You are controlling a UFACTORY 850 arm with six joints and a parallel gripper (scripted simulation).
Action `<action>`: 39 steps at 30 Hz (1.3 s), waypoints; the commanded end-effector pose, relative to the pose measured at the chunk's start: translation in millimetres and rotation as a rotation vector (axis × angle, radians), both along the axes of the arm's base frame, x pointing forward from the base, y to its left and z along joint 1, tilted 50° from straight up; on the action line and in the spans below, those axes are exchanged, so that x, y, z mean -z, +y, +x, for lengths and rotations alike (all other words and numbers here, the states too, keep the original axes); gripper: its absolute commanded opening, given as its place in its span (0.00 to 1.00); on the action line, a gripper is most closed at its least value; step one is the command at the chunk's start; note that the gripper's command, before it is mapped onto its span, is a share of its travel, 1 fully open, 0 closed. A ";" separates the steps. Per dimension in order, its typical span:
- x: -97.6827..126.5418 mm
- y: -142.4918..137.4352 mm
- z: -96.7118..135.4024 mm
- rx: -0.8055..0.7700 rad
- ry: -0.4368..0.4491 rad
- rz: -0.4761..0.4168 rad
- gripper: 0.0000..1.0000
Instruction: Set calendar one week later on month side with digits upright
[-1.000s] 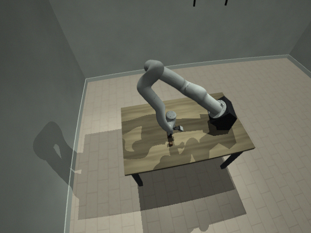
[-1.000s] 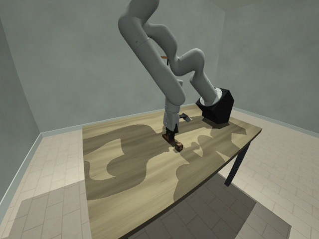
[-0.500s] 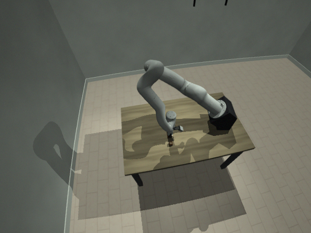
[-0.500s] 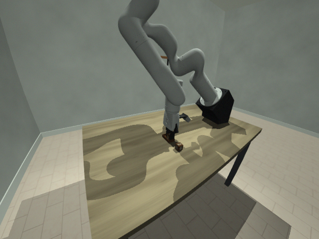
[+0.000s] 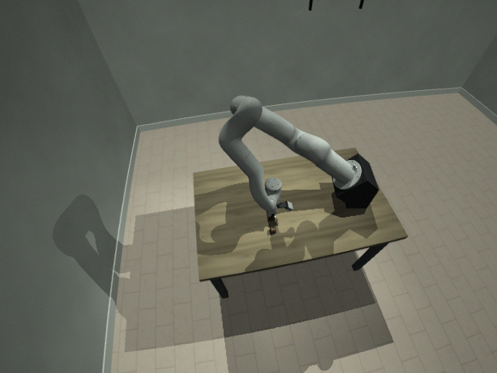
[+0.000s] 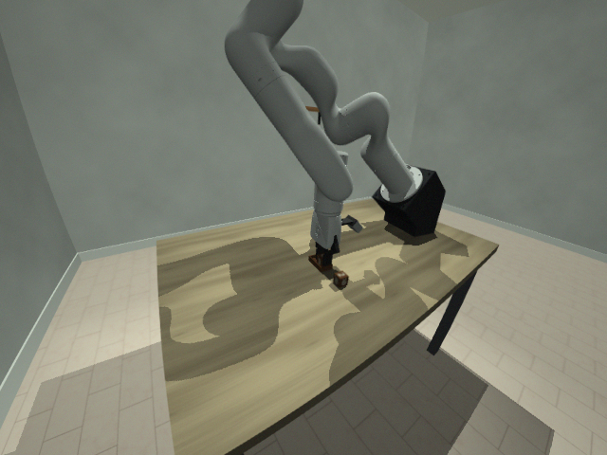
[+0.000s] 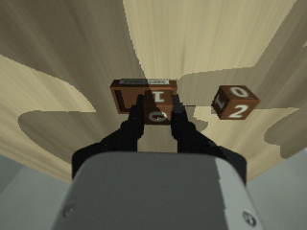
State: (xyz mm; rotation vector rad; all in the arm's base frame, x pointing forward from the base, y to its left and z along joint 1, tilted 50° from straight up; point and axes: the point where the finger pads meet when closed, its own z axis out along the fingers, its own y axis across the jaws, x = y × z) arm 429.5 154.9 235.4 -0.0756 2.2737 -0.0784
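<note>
In the wrist view my gripper (image 7: 157, 103) is shut on a brown digit cube (image 7: 158, 106) that shows a 1 on top and a 0 on its near face. The cube sits in or just over the right part of the brown calendar tray (image 7: 136, 95), whose far rim carries a grey label strip. A second brown cube (image 7: 234, 102) lies on the table to the right of the tray, turned, showing 0, 2 and 1. In the exterior view the gripper (image 6: 324, 258) stands over the tray (image 6: 317, 264), with the loose cube (image 6: 340, 279) beside it.
The arm's black base (image 6: 412, 201) stands at the far right of the wooden table (image 6: 294, 313). Broad arm shadows cross the table top. The table edges lie far from the tray.
</note>
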 end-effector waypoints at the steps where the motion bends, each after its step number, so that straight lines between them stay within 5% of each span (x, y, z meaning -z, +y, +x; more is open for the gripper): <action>1: -0.3 0.2 0.0 0.000 0.000 0.000 0.29; 18: -0.3 0.2 0.0 0.000 0.000 0.000 0.29; 31: -0.3 0.2 0.0 0.000 0.000 0.000 0.49; 39: -0.3 0.2 0.0 0.000 0.000 0.000 0.49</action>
